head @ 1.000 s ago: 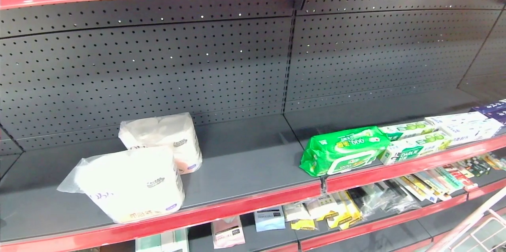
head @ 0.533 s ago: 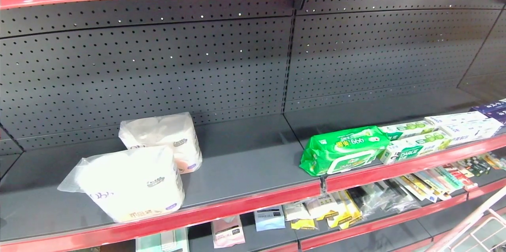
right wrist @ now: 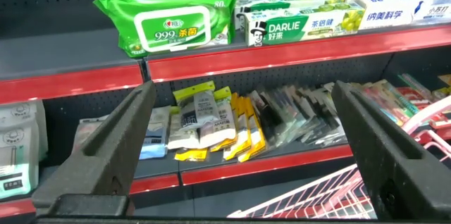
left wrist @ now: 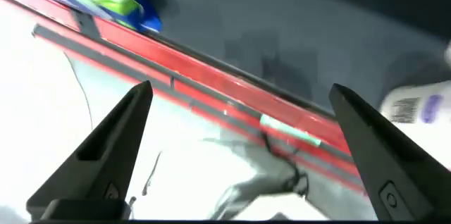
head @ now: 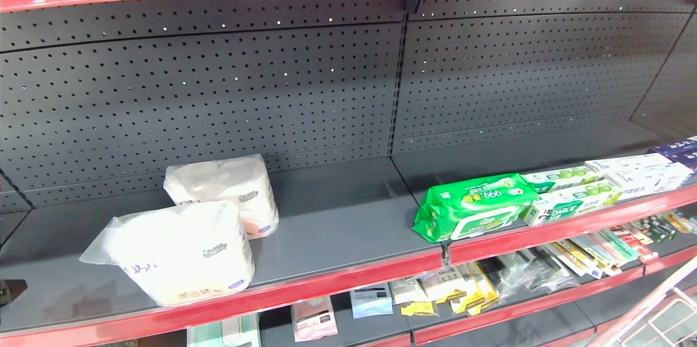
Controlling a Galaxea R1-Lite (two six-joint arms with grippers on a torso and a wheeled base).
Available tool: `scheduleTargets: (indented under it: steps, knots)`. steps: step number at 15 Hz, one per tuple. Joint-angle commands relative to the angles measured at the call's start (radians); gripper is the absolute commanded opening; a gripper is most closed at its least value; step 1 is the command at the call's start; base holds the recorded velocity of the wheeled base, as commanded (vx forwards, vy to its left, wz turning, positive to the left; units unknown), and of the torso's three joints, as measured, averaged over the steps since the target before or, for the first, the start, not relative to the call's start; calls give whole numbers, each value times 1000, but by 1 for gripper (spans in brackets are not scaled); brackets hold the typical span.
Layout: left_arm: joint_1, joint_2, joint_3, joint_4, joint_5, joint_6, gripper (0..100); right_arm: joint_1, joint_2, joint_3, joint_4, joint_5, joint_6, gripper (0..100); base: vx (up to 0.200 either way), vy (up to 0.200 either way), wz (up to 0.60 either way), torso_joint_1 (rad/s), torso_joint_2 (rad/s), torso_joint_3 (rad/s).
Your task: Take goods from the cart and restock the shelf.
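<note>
- We find the shelf deck [head: 337,227] to be dark grey metal, matt and smooth. Its back panel [head: 218,96] is the same matt metal, perforated throughout.
- The front edge strip [head: 348,277] is red and glossy.
- The front tissue pack [head: 179,251] is wrapped in thin, crinkled clear plastic film.
- The green wipes pack [head: 471,205] is soft plastic with a glossy face.
- The toothpaste boxes [head: 572,200] look like smooth printed card.
- The fingers [right wrist: 106,157] of the right gripper [right wrist: 243,86] are matt black and finely grained.
</note>
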Motion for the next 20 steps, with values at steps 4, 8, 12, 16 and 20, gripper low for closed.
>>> scheduleTargets:
  steps: [4,8,12,16,20]
  knots:
    - [-9,327,-26,-227,-40,99,100,0,0,0,0,0,0,100,0,0,0,0,0,0]
    - [-8,390,-28,-254,-101,150,100,0,0,0,0,0,-1,100,0,0,0,0,0,0]
    - [-62,489,-18,-388,-142,161,100,0,0,0,0,0,0,100,0,0,0,0,0,0]
    - [-117,542,-17,-403,-150,167,100,0,0,0,0,0,0,100,0,0,0,0,0,0]
    - [-120,574,-17,-402,-155,307,100,0,0,0,0,0,-1,100,0,0,0,0,0,0]
